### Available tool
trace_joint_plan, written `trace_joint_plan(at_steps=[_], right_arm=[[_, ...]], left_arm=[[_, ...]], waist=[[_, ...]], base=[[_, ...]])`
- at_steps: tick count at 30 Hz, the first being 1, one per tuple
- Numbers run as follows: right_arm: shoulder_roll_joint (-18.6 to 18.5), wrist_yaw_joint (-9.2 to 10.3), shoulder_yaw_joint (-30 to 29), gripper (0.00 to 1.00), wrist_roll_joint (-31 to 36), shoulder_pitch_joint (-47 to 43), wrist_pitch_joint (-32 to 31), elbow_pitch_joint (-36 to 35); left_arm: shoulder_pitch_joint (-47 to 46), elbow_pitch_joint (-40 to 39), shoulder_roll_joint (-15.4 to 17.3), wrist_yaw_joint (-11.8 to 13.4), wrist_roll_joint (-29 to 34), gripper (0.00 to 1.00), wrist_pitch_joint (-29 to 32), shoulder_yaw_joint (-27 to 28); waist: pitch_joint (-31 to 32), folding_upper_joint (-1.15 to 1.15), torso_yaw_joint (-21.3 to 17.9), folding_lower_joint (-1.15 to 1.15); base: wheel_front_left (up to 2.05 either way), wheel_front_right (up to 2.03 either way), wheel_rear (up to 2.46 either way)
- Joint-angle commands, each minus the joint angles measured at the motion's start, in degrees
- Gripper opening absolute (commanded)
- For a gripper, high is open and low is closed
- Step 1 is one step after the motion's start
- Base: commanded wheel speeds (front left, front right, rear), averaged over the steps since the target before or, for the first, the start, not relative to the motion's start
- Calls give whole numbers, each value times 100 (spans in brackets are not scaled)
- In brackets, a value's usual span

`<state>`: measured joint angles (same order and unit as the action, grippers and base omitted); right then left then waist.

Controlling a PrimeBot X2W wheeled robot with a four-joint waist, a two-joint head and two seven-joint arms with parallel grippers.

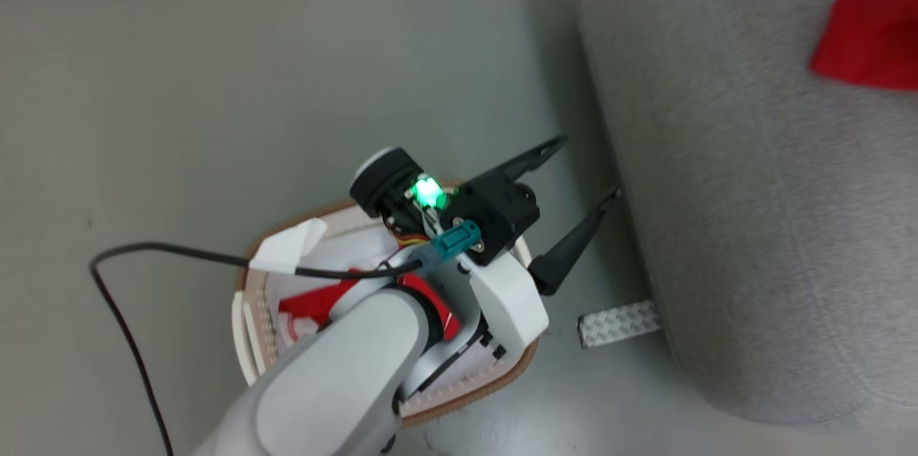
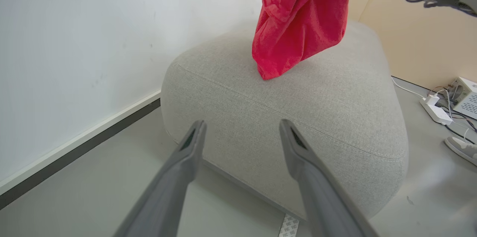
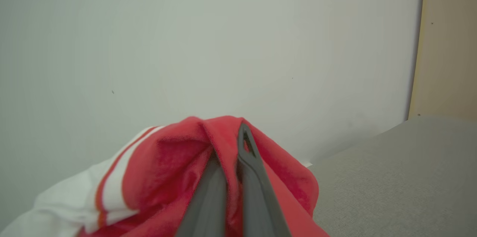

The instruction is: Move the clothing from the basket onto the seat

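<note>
Red garment (image 2: 298, 24) hangs from the right gripper (image 3: 229, 144), clenched tight on a fold of it, low tip just touching the top of the grey seat (image 2: 298, 117); released from up here, I'd say it could cling to a finger or slump toward the rounded edge and slide off. Left gripper (image 1: 584, 169) spread wide, holding nothing, above the basket (image 1: 247, 327), one finger very near the seat's side, so a bump looks possible; inside the basket, another red-and-white piece (image 1: 308, 302) lies on a pale liner (image 1: 355, 247).

A red garment (image 2: 298, 24) hangs over the grey seat (image 2: 316, 117); more clothing (image 1: 305, 304) lies in the basket (image 1: 247, 330).
</note>
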<state>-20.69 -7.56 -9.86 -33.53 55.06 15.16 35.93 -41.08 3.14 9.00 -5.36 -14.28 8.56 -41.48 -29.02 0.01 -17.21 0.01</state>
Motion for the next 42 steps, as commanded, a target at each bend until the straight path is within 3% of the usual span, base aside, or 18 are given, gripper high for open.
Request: trace_joint_plan(at_steps=[1, 5, 9, 10, 11, 12, 13, 19, 29, 42], right_arm=[[-83, 14, -240, 0, 244, 324, -2, 297], [-200, 14, -1113, 0, 1167, 922, -2, 1189], [-101, 14, -1981, 0, 2041, 1055, -2, 1636], [-53, 14, -2194, 8, 2236, 1000, -2, 1711], [-9, 14, -2376, 35, 2431, 927, -2, 1783], [15, 14, -2552, 79, 2655, 848, -3, 1861], [58, 14, -2709, 100, 2852, 794, -2, 1903], [458, 14, -2883, 100, 3405, 569, -2, 1789], [920, 14, -1784, 100, 3328, -719, -2, 488], [1259, 14, -392, 100, 2709, -2739, -3, -1696]], left_arm=[[-151, -67, 60, -22, 76, 100, 15, -5], [-347, -155, 1, -36, 64, 100, 20, 3], [-422, -97, 20, -4, 55, 100, -98, 41], [-422, -74, 29, -2, 47, 100, -111, 47], [-415, -51, 40, -1, 32, 100, -144, 53], [-410, -29, 57, 2, 27, 100, -159, 63], [-392, 3, 69, 10, 10, 100, -185, 80], [-207, 177, 135, 84, -86, 100, -390, 165], [510, 418, 297, 444, -461, 100, -822, 532], [1524, 663, 438, 1061, -698, 100, -1672, 1013]], waist=[[-605, -1, 218, -1], [-975, -1, 344, -1], [-1136, -1, 496, -1], [-1148, -1, 520, -1], [-1148, -1, 539, -1], [-1140, -1, 556, -1], [-1111, -1, 567, -1], [-770, -1, 563, -1], [455, -1, 438, -1], [1572, -1, 1010, -1]], base=[[0, 0, 0], [0, 0, 0], [0, 0, 0], [0, 0, 0], [0, 0, 0], [0, 0, 0], [0, 0, 0], [0, 0, 0], [0, 0, 0], [0, 0, 0]])
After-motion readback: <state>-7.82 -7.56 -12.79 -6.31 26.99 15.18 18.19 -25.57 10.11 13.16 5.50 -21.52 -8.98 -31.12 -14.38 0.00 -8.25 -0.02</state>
